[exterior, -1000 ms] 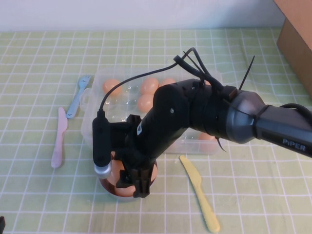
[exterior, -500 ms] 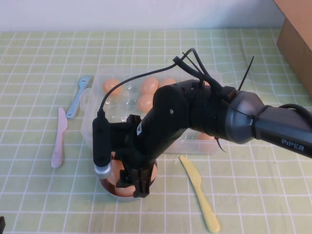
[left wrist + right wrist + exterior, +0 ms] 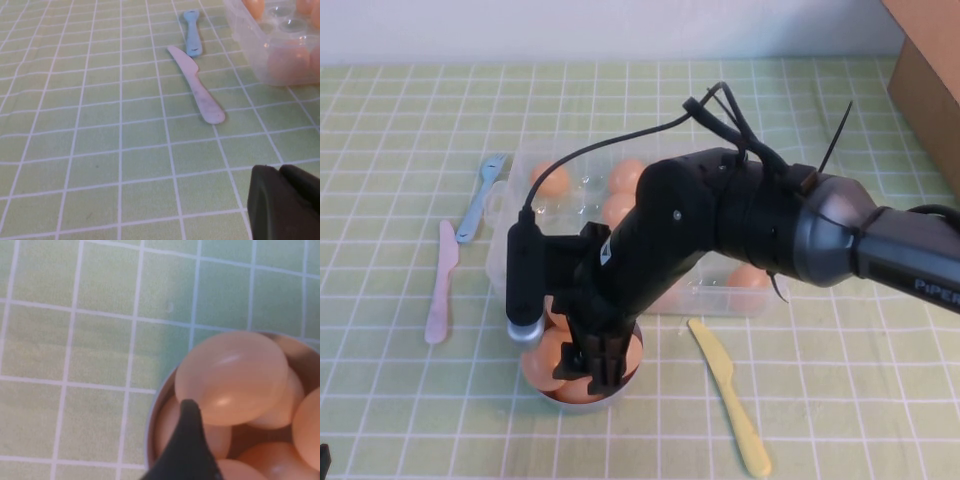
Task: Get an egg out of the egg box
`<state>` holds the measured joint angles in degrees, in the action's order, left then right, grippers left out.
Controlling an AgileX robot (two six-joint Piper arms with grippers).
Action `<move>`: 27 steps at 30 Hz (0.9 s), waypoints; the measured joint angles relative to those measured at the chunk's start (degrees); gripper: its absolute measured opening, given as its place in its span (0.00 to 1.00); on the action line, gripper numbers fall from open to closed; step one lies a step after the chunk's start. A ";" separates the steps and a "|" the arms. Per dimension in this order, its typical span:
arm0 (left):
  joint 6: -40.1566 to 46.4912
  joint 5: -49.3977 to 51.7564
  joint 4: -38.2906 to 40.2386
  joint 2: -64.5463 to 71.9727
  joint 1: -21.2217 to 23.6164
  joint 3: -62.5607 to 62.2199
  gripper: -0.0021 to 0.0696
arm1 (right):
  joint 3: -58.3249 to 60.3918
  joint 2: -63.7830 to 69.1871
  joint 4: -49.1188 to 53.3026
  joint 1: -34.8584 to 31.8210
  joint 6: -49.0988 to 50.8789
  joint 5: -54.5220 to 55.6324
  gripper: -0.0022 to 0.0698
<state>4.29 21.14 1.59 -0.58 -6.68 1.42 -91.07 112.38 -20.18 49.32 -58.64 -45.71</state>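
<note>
The right end effector (image 3: 597, 372) hangs over the small round bowl (image 3: 625, 378) at the near edge of the counter (image 3: 400, 400), its dark fingers pointing down among the eggs piled there. Those fingers are spread wide. In the right wrist view one fingertip (image 3: 189, 440) lies against the side of the topmost egg (image 3: 231, 377), which rests on other eggs in the bowl. The right arm reaches in from the right, crosses above the egg box (image 3: 510, 215) and bends down to the bowl just in front of it.

The clear egg box sits behind the bowl with several eggs in its cells. A pink knife (image 3: 440, 283) and a blue fork (image 3: 480, 196) lie left of the box, a yellow knife (image 3: 728, 393) right of the bowl.

The left end effector (image 3: 285, 205) shows only as a dark edge low over bare counter, well apart from the box; it is closed.
</note>
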 joint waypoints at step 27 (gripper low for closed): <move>0.00 0.00 0.00 0.00 0.00 0.00 0.02 | 0.00 -19.67 13.50 0.00 40.03 -20.05 0.02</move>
<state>4.29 21.14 1.59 -0.58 -6.68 1.42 -91.07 92.71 -6.68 49.32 -18.62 -65.77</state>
